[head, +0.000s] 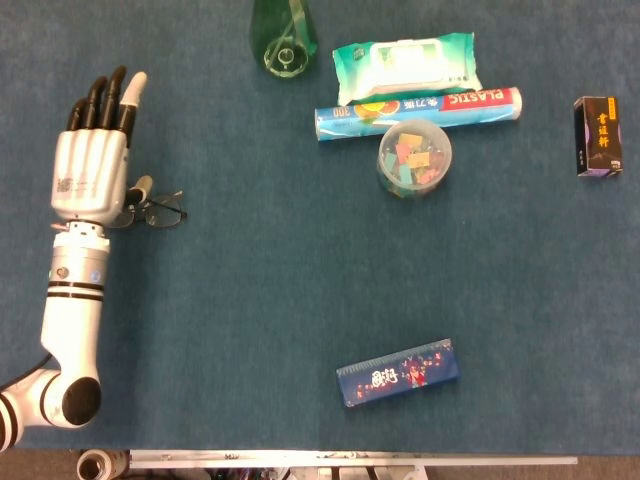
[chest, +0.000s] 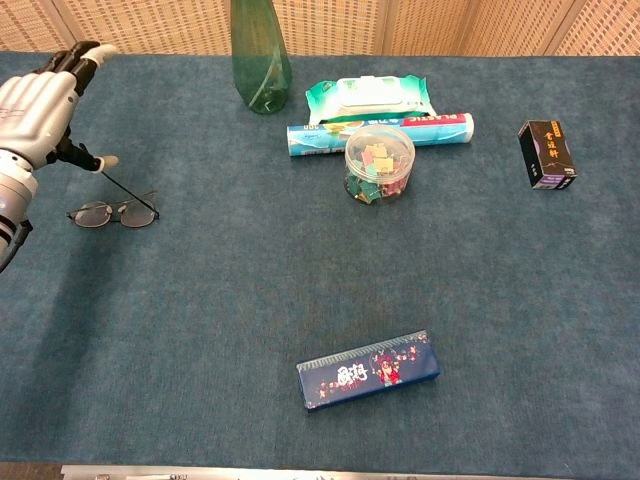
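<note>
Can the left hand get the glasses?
Probably yes. The left hand hovers open right above the glasses, which lie alone on the table with nothing in between.

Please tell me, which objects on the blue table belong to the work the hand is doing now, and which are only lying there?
In the work:
- left hand, fingers apart, holding nothing
- thin-framed black eyeglasses, lying just beside it

Only lying about:
- green glass bottle
- green wet-wipes pack
- blue plastic-wrap roll box
- clear round jar of coloured clips
- small black box
- long blue pencil box
</note>
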